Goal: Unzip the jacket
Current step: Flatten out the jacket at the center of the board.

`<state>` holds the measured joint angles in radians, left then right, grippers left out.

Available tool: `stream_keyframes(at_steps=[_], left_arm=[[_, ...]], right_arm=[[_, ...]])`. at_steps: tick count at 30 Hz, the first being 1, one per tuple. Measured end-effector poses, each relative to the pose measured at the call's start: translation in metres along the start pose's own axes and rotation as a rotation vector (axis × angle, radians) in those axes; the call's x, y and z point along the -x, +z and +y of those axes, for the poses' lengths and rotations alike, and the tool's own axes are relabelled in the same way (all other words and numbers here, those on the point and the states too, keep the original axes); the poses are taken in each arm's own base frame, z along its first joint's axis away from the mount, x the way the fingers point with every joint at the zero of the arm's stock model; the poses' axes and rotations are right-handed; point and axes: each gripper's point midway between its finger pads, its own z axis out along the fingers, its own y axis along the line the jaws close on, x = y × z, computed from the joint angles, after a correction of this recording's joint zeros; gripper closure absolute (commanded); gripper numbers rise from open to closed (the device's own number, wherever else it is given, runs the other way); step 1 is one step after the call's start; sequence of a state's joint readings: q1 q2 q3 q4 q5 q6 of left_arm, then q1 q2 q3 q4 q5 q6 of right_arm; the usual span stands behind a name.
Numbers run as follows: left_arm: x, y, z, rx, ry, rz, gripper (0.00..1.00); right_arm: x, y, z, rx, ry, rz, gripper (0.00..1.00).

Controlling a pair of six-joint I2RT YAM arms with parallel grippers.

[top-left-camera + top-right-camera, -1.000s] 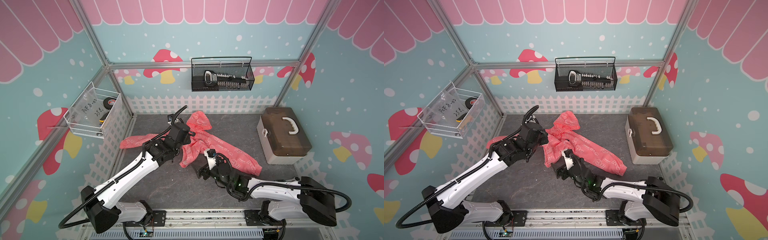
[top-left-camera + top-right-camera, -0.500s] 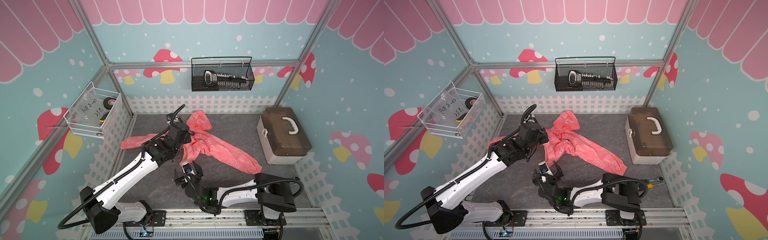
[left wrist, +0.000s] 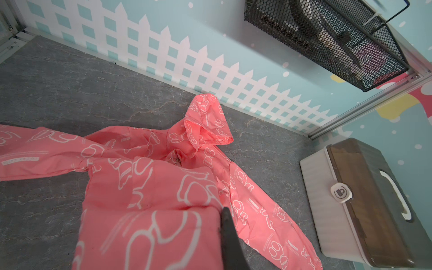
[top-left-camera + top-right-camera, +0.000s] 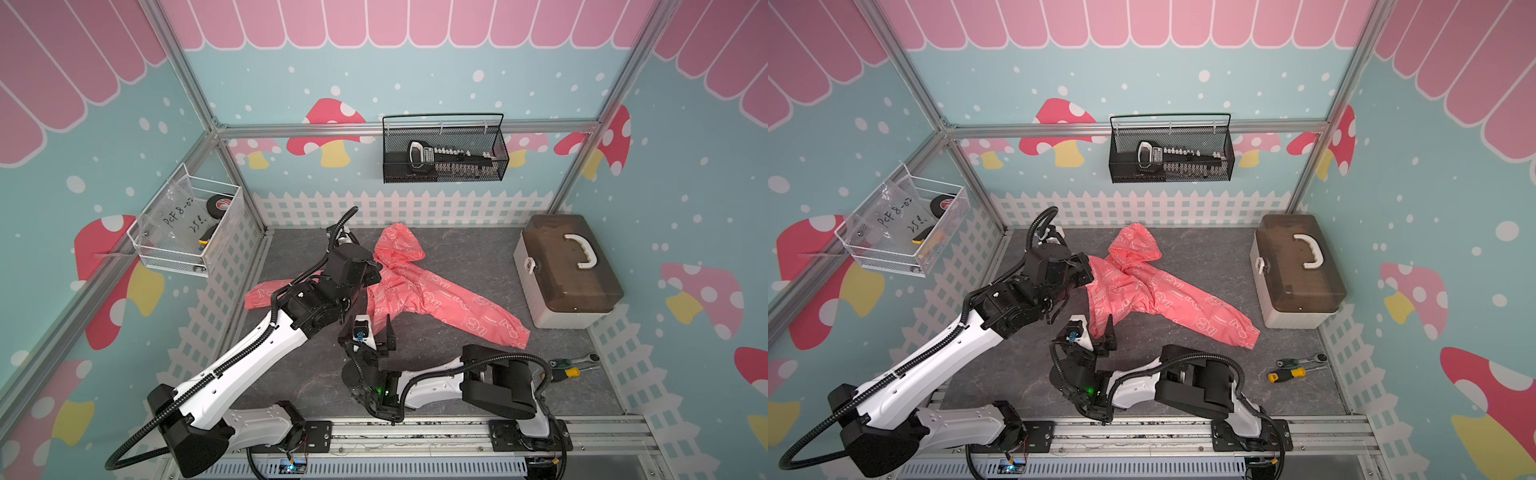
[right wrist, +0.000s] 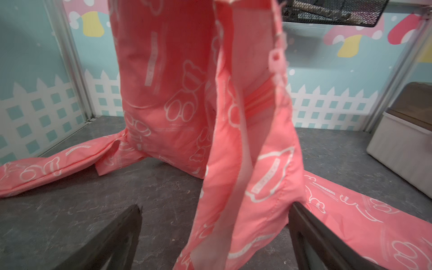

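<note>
The coral-pink jacket [image 4: 419, 291] with white bear outlines lies spread on the grey table [image 4: 465, 253], hood toward the back wall. My left gripper [image 4: 370, 270] is shut on its fabric and holds one part lifted; in the left wrist view the cloth [image 3: 149, 210] covers one finger and only the other black finger [image 3: 230, 238] shows. A ring pull [image 3: 174, 160] sits at the neck. My right gripper [image 4: 376, 324] stands open at the front. The jacket's hanging edge [image 5: 245, 187] drops between its jaws and touches one finger [image 5: 311, 233]. A pink zipper strip [image 5: 259, 99] shows on the hanging part.
A grey toolbox [image 4: 569, 270] with a brown lid stands at the right. A screwdriver and ratchet [image 4: 1293, 370] lie at the front right. A black wire basket [image 4: 444, 153] hangs on the back wall, and a white one [image 4: 187, 224] on the left wall.
My right arm has moved a little to the left at the front and turned its wrist. Its open jaws now sit under the lifted edge. The left gripper has held its place and grip.
</note>
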<state>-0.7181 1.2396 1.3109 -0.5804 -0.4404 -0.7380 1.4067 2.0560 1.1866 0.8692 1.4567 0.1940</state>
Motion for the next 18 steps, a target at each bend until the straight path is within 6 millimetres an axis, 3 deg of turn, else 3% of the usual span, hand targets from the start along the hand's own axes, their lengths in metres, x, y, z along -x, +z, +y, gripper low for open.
stream_keyframes(at_steps=[4, 7, 11, 13, 15, 16, 17, 18], left_arm=[[-0.003, 0.001, 0.002, -0.001, -0.002, 0.009, 1.0], [-0.004, 0.001, 0.005, 0.0, -0.008, 0.012, 1.0], [0.0, -0.001, 0.008, 0.0, -0.016, 0.006, 1.0], [0.001, -0.002, 0.009, -0.001, -0.019, 0.004, 1.0], [0.002, -0.001, 0.01, 0.002, -0.021, 0.002, 1.0], [0.002, -0.001, 0.01, 0.003, -0.021, 0.002, 1.0], [0.002, -0.001, 0.011, 0.003, -0.022, 0.003, 1.0], [0.001, 0.0, 0.011, 0.004, -0.022, 0.005, 1.0]], right_arm=[[-0.002, 0.01, -0.016, -0.074, -0.012, 0.0, 0.2], [-0.014, 0.021, -0.031, -0.102, -0.042, 0.007, 0.3], [-0.04, 0.047, -0.03, -0.025, -0.021, 0.118, 0.25], [-0.048, 0.064, -0.031, -0.009, 0.028, 0.201, 0.27], [-0.06, 0.071, -0.047, -0.024, 0.048, 0.263, 0.33], [-0.067, 0.069, -0.052, -0.021, 0.046, 0.289, 0.41], [-0.076, 0.065, -0.057, -0.015, 0.037, 0.319, 0.61], [-0.086, 0.059, -0.061, -0.007, 0.031, 0.346, 0.72]])
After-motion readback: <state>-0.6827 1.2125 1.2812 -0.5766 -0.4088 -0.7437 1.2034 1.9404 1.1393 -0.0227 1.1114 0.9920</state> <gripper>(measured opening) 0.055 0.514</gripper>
